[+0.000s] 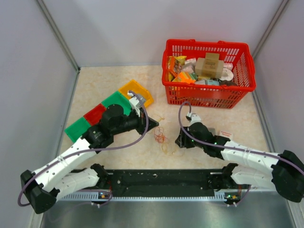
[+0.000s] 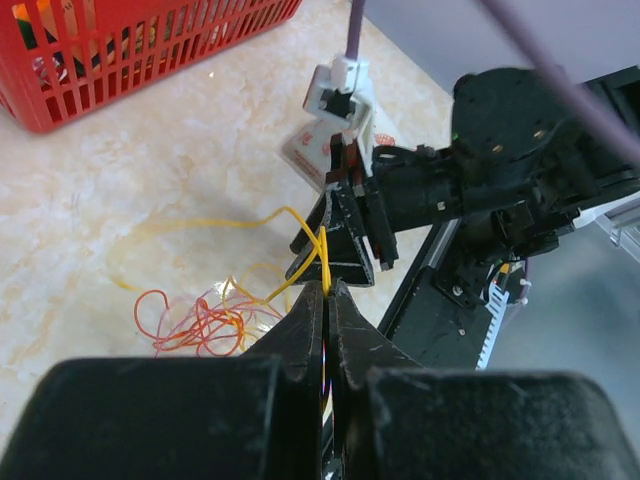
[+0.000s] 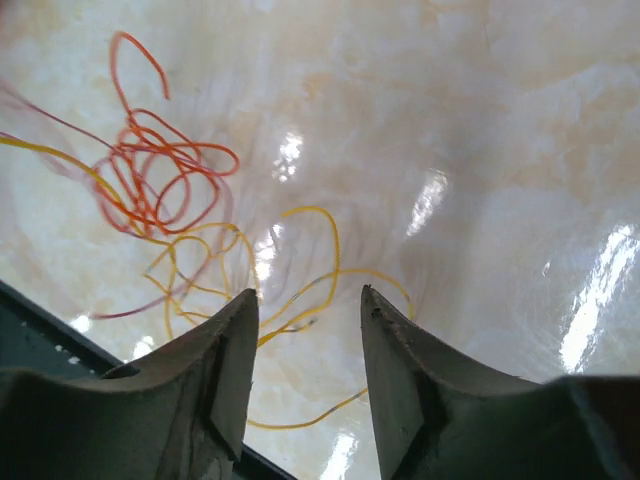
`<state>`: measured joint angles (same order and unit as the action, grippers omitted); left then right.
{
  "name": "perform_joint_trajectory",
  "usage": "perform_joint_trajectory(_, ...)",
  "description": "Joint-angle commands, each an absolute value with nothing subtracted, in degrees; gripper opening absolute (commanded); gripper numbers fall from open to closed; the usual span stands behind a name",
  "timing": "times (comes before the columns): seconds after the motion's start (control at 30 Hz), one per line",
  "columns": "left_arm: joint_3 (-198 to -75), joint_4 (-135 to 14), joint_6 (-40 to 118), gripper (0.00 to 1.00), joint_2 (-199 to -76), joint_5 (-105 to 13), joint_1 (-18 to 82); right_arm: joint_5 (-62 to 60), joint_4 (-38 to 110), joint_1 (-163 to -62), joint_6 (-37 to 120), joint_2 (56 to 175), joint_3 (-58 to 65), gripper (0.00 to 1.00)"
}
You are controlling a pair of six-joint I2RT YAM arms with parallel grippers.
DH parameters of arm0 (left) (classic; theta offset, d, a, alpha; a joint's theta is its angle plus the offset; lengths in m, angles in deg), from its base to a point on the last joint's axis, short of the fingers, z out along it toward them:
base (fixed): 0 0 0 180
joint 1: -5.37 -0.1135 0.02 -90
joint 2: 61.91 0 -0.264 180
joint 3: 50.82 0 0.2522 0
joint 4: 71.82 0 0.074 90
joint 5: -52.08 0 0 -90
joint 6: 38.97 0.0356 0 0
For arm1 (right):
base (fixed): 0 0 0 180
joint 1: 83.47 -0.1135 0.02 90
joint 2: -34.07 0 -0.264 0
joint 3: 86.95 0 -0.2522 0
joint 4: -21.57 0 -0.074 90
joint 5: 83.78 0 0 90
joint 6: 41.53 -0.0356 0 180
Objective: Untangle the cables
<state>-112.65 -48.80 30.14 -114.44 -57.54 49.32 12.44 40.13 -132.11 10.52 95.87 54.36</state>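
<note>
The cables (image 1: pixel 160 137) are a small tangle of thin orange, reddish and yellow loops on the marble table between my two grippers. My left gripper (image 1: pixel 144 125) is just left of the tangle. In the left wrist view it (image 2: pixel 327 288) is shut on a yellow cable strand (image 2: pixel 322 255), with the orange loops (image 2: pixel 195 322) lying to its left. My right gripper (image 1: pixel 181 140) is just right of the tangle, low over the table. In the right wrist view it (image 3: pixel 308 297) is open, with yellow loops (image 3: pixel 300 290) on the table between its jaws and the orange loops (image 3: pixel 160 185) beyond, up left.
A red basket (image 1: pixel 209 95) full of packaged goods stands at the back right and shows in the left wrist view (image 2: pixel 100 70). A row of yellow (image 1: pixel 137 89), green (image 1: pixel 115 101) and red (image 1: pixel 95 114) bins lies behind the left arm. A black panel (image 1: pixel 161 181) runs along the near edge.
</note>
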Motion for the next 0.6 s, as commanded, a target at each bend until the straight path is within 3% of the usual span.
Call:
perform_joint_trajectory(0.0, -114.9, -50.3, 28.4, 0.00, -115.1, -59.2, 49.5, 9.0, 39.2, -133.1, 15.8, 91.1, 49.4, 0.50)
perform_joint_trajectory(0.17, -115.1, -51.1, 27.1, 0.00, -113.8, -59.9, 49.5, 4.8, 33.1, -136.9, 20.5, 88.2, 49.0, 0.67)
perform_joint_trajectory(0.57, -119.8, -50.2, 24.8, 0.00, -107.8, -60.2, 49.5, 6.0, 23.5, -140.2, 18.0, 97.1, 47.5, 0.70)
